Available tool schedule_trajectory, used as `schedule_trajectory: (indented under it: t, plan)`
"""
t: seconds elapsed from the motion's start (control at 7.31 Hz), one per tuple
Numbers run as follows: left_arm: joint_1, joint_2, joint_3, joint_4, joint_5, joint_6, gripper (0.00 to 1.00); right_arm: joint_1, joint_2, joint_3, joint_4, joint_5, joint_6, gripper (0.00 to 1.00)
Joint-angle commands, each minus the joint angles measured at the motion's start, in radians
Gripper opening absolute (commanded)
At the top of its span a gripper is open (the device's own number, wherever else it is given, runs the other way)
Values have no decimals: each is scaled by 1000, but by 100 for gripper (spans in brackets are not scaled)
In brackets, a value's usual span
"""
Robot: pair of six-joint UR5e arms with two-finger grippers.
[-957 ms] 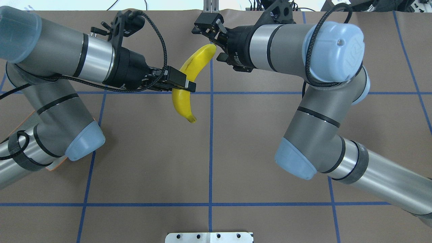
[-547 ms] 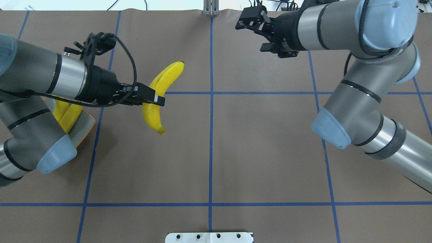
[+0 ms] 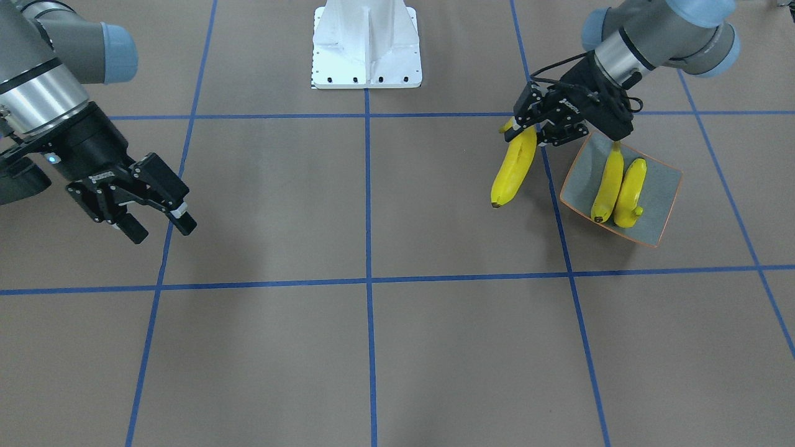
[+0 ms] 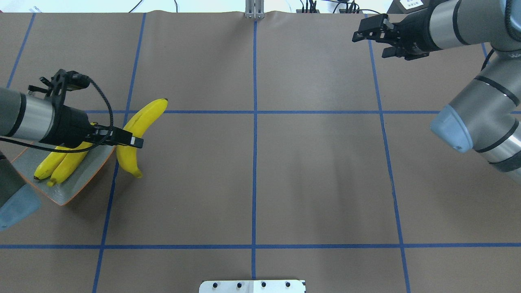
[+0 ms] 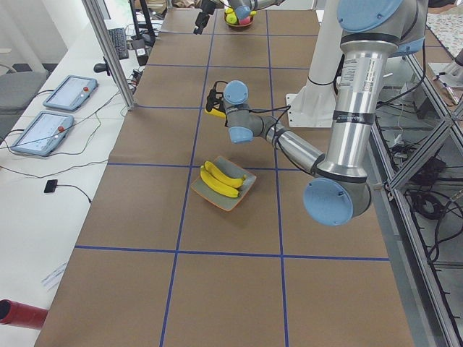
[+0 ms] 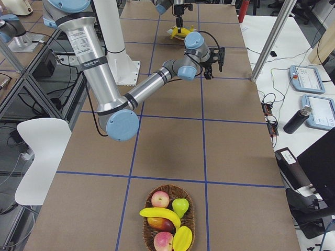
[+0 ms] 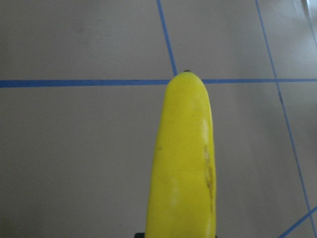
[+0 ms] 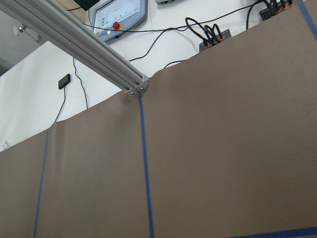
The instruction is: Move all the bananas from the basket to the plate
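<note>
1. The table (image 4: 285, 183) is big and brown, with blue lines that make squares on it. A white base (image 3: 366, 43) sits at the robot's side of it
2. The left arm (image 4: 24, 118) reaches out over the plate, on the robot's left side. The right arm (image 4: 480, 106) is far off on the other side, and its end is near the far edge of the table
3. The basket (image 6: 168, 186) sits at the end of the table on the robot's right, well apart from the plate. A fourth banana (image 6: 159, 213) lies in it, on top of other fruit (image 6: 160, 198) that is red, green and yellow
4. The plate (image 4: 65, 191) is square and grey with a thin orange edge. It sits on the table on the robot's left
5. Two bananas lie side by side on the plate and touch each other. One is a long thin banana (image 3: 607, 183) and one is a short fat banana (image 3: 630, 192)
6. A curved banana (image 4: 148, 114) is held just beside the plate, over the brown table and not over the plate. One end points to the far edge of the table and the other end points back to the robot
7. The left gripper (image 4: 136, 141) squeezes the middle of the curved banana, with one finger on each side of it
8. The right gripper (image 3: 160, 228) has its two fingers spread wide, with nothing between them. It hangs over bare table
</note>
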State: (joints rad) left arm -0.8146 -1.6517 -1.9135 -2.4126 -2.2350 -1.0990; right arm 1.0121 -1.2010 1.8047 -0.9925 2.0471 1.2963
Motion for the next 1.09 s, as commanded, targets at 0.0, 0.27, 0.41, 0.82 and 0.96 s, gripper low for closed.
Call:
schedule_trajectory:
  t: [0.0,0.27,0.41,0.82,0.96]
  plan:
    - [-44,180,2,1,0,240,0,92,-40,-56,2,95,-168,100]
    - [-66,228,13,4,0,339,0,143,-54,-120,5,133,-286,100]
    - [-67,227,27,6,0,341,0,144,-52,-123,5,133,-287,100]
    - [-78,219,79,79,2,484,0,143,-48,-131,5,133,-287,100]
    - [-78,214,80,92,2,496,30,143,-46,-131,5,133,-287,100]
